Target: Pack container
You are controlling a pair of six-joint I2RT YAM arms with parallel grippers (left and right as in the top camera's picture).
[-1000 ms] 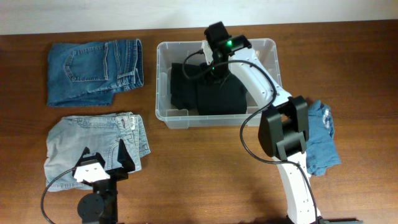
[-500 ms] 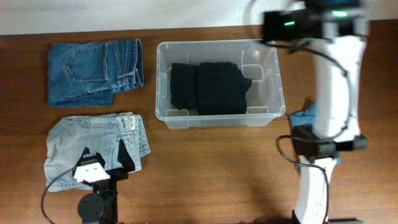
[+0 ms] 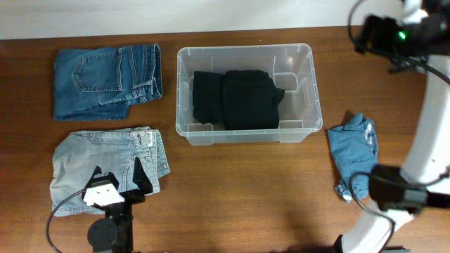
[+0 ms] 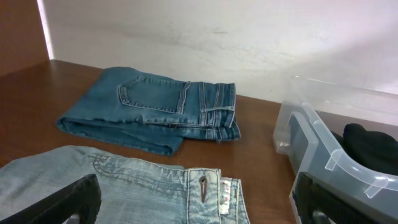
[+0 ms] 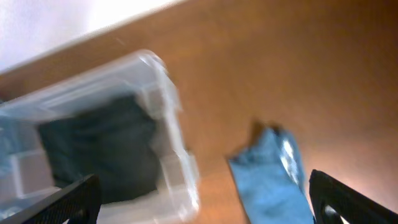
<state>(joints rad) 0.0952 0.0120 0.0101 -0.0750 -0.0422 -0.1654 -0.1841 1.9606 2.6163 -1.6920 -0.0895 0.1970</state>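
Right hand (image 3: 369, 34) hangs at the upper right of the overhead frame, beyond the right wall of the container (image 3: 314, 91) and close to where the surface (image 3: 246, 190) meets the white wall (image 3: 140, 17); its opening cannot be read from this height. The container sits at upper centre, and a black garment (image 3: 239, 98) fills its left and middle, so its right end is free. A crumpled blue cloth (image 3: 355, 151) lies to the right of the container, apart from it, and looks like the next piece to pack. The hand would do best to drop onto the cloth's bunched middle, pinch a thick fold, and rise above the rim before crossing to that free end. The arm's dark joint sits just beside the cloth's lower end, so room is tight there, while the strip between cloth and container is bare. Left hand (image 3: 117, 179) rests at lower left over pale jeans (image 3: 70, 158), with dark jeans (image 3: 105, 81) above them. In the left wrist view its fingers (image 4: 68, 202) stand wide apart and hold nothing, with the container's corner at the right edge. In the blurred right wrist view the fingers (image 5: 62, 199) sit in both lower corners, spread and empty, with the container at left and the cloth at lower right.
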